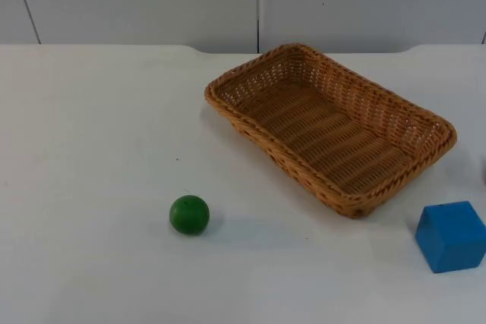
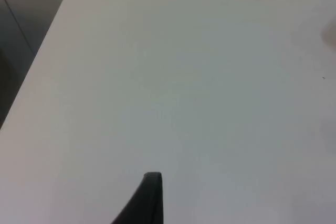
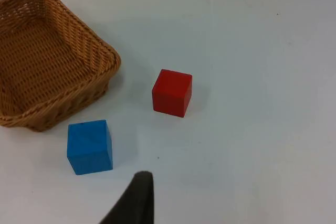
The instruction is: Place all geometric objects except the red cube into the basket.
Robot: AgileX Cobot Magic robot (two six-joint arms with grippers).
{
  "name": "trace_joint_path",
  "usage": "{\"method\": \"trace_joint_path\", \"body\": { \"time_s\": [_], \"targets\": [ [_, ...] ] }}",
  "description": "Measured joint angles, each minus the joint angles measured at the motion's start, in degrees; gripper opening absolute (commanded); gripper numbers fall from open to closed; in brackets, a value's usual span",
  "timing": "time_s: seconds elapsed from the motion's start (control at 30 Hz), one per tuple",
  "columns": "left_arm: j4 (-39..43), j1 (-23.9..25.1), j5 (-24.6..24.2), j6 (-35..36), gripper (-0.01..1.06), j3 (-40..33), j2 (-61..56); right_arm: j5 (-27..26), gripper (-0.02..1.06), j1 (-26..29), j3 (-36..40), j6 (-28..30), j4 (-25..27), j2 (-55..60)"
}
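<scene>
- On the white table [image 1: 91, 127] the basket [image 1: 228, 104] is lying empty, well apart from the green ball [image 1: 189, 214] in front of it and to its left in the top view.
- The blue cube [image 1: 451, 236] is sitting near the basket's nearest corner; in the right wrist view the red cube [image 3: 172, 92] is standing near the blue cube and the basket, touching neither.
- The left gripper [image 2: 144, 198] is hanging over bare table; I cannot tell whether its claw is apart or together.
- The right gripper [image 3: 134, 198] is hovering just short of the blue cube; again I cannot tell how its claw stands.
- Judging from this, nothing is in the basket yet, so the task is sitting at its first pick.
- The next move is likely calling for the right arm to drop onto the blue cube, squaring the fingers to its flat faces and steering clear of the red cube.
- The ball is likely to roll if nudged, so it is asking for a centred grasp.
- No brands, labels or writing are showing anywhere.
</scene>
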State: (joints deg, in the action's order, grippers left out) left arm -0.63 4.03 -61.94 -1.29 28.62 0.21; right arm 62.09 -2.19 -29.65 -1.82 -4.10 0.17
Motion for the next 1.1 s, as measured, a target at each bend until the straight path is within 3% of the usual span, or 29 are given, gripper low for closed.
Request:
{"method": "trace_joint_path", "body": {
  "time_s": [0.27,0.77,0.9,1.1],
  "targets": [
    [0.0,0.0,0.9,0.0,1.05,3.4,6.8,-2.0,1.05,0.0,-3.4,0.0,0.0,6.5],
    [-4.4,0.0,10.4,-0.1,1.05,4.7,33.6,-13.9,1.05,0.0,-13.1,0.0,0.0,40.1],
    [-5.2,0.0,11.5,-0.4,1.05,4.7,38.6,-14.3,1.05,0.0,-13.1,0.1,0.0,46.2],
    [-9.8,0.0,11.9,-6.0,1.05,6.1,45.5,-14.5,1.05,0.0,-13.1,0.1,0.9,50.7]
  ]
}}
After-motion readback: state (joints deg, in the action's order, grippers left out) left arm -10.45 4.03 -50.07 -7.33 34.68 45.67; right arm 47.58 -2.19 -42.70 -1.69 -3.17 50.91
